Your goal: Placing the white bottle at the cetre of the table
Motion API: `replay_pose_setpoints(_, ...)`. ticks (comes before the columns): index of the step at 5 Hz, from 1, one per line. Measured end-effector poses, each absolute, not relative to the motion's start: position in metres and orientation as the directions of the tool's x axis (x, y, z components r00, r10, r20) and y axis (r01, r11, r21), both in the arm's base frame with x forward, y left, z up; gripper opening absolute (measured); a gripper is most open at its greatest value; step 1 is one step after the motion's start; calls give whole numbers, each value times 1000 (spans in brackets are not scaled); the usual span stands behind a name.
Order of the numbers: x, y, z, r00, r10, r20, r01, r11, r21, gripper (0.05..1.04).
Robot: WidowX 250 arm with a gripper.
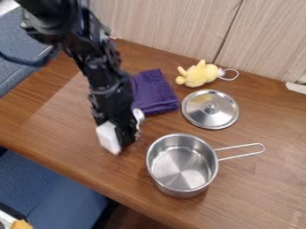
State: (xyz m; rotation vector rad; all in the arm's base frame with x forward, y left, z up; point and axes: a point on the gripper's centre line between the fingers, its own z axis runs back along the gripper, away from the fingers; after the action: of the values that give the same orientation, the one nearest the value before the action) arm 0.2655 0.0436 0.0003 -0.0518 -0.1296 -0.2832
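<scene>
The black gripper (124,130) hangs low over the wooden table (65,129), left of the steel pot. Right against its left side is the white bottle (108,137), partly hidden behind the gripper. A pale, shiny piece (138,115) shows on the gripper's other side; I cannot tell whether it belongs to the bottle. Whether the bottle is held or rests on the table is also unclear.
A steel pot (182,167) stands right of the gripper, its handle pointing right. Behind are a purple cloth (155,91), a steel lid (210,109) and a yellow plush toy (199,74). A panelled wall (167,22) borders the table's back.
</scene>
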Motion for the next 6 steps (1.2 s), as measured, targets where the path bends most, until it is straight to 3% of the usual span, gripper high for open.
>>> replay_pose_setpoints(1, 265, 38, -3, 945, -296, 136, 299, 954, -3, 758)
replay_pose_setpoints(2, 262, 36, -4, 947, -302, 113, 303, 953, 13, 997)
replay_pose_setpoints(4, 264, 39, -2, 956, -268, 119, 271, 962, -8, 1000)
replay_pose_setpoints(6, 275, 36, 38, 944, -283, 172, 288, 958, -6, 1000)
